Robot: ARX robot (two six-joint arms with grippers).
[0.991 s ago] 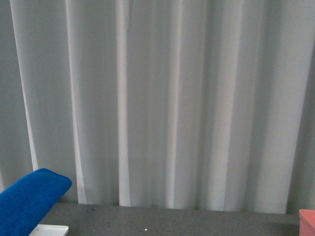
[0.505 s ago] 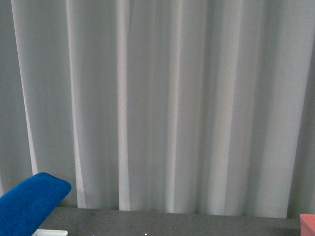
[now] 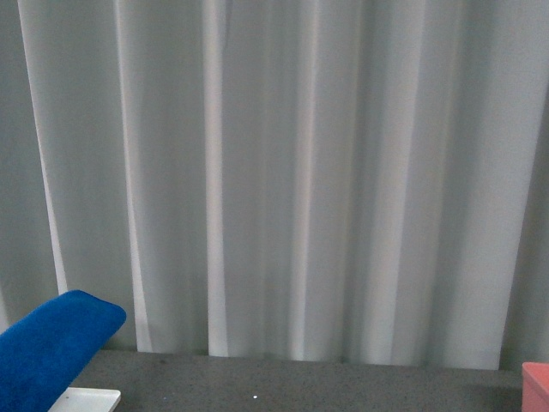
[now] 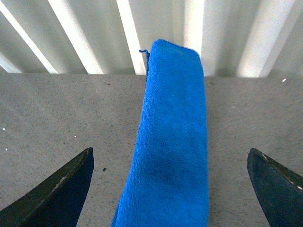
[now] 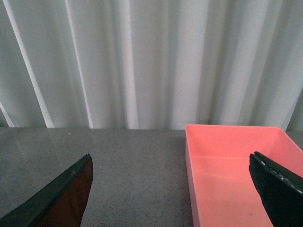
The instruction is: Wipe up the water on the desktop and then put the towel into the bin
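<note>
The blue fuzzy towel (image 4: 173,137) hangs folded in a long strip, raised above the dark grey speckled desktop (image 4: 57,113). My left gripper (image 4: 173,189) is open, its jaws wide on either side of the towel and not touching it. The towel also shows at the lower left of the front view (image 3: 51,352). My right gripper (image 5: 173,189) is open and empty above the desktop (image 5: 123,165), next to the pink bin (image 5: 236,170), which looks empty. No water shows on the desktop.
A white base plate (image 3: 90,400) lies under the towel in the front view. A corner of the pink bin (image 3: 536,386) shows at the front view's lower right. A pale pleated curtain (image 3: 292,172) stands behind the desktop's far edge.
The front view shifts a little up, then back down; the towel, the white plate and the bin corner keep almost the same places.
</note>
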